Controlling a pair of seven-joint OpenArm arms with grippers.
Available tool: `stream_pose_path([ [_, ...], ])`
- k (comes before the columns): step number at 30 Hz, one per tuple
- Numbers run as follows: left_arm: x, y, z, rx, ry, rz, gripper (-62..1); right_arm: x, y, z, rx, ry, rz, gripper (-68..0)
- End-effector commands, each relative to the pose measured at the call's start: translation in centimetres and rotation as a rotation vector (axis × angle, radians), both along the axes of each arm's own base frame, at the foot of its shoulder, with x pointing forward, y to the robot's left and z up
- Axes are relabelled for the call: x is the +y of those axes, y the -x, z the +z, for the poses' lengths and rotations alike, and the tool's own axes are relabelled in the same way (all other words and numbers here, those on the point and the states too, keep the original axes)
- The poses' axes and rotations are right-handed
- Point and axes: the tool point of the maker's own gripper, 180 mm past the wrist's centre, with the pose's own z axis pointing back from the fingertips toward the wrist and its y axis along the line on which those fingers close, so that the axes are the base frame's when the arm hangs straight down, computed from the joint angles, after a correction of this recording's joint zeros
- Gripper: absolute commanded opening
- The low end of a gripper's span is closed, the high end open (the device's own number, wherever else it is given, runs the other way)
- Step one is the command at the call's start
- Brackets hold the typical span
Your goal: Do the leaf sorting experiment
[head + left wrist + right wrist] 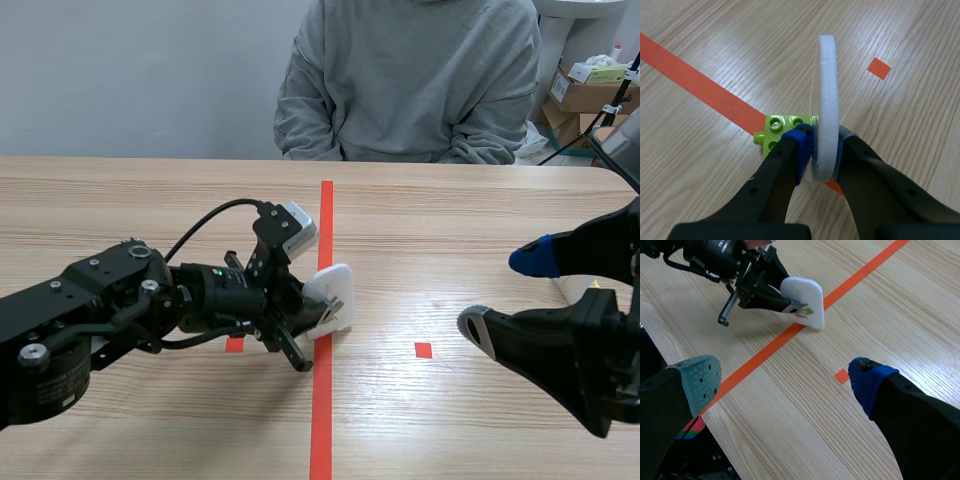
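Note:
A white foam card [827,95] stands on edge with its lower end by a lime-green brick [777,129] that rests on the orange tape line. My left gripper [822,145] is shut on the card, one pad on each face. In the scene view the card [335,292] sits at the table's middle, held by the left gripper [312,318]. A small leaf picture shows on the card [805,300] in the right wrist view. My right gripper [508,293] hovers open at the right, well apart from the card, with nothing between its fingers [867,382].
A person in a grey sweatshirt [410,80] sits across the table with hands tucked in. Cardboard boxes [585,95] stand off the table at the back right. The table edge runs close under the right gripper's grey pad [700,377].

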Motion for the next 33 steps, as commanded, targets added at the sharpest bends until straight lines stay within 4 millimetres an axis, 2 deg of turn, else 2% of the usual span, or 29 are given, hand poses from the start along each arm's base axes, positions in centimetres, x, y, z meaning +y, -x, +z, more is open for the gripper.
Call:
stream_pose_path([
  [1, -0.7, -1.1, 2.7, -0.051, 0.055, -0.005, -56.8, 0.0, -0.3, 0.5, -0.021, -0.012, 0.003, -15.7],
  [5, 0.8, -0.9, 2.9, -0.03, 0.057, 0.006, -56.8, 0.0, -0.3, 0.5, -0.021, -0.012, 0.003, -15.7],
  [7, 2.1, -1.3, 2.8, -0.022, 0.062, 0.055, -56.8, 0.0, -0.3, 0.5, -0.021, -0.012, 0.003, -15.7],
  [11, 6.7, -3.2, 3.1, -0.032, 0.078, 0.206, -56.8, 0.0, -0.3, 0.5, -0.021, -0.012, 0.003, -15.7],
  [18, 19.7, -7.1, 5.9, -0.12, 0.051, 0.564, -56.9, -0.1, -0.3, 0.5, -0.021, -0.011, 0.002, -15.7],
  [22, 25.6, -8.0, 7.0, -0.172, -0.02, 0.728, -56.9, -0.1, -0.3, 0.5, -0.022, -0.01, 0.002, -15.7],
  [28, 30.4, -9.5, 6.8, -0.212, -0.095, 0.885, -56.9, 0.0, -0.3, 0.6, -0.027, -0.02, -0.001, -15.7],
  [33, 32.2, -10.9, 6.5, -0.219, -0.102, 0.941, -56.8, -0.1, -0.3, 0.5, -0.027, -0.008, -0.001, -15.7],
])
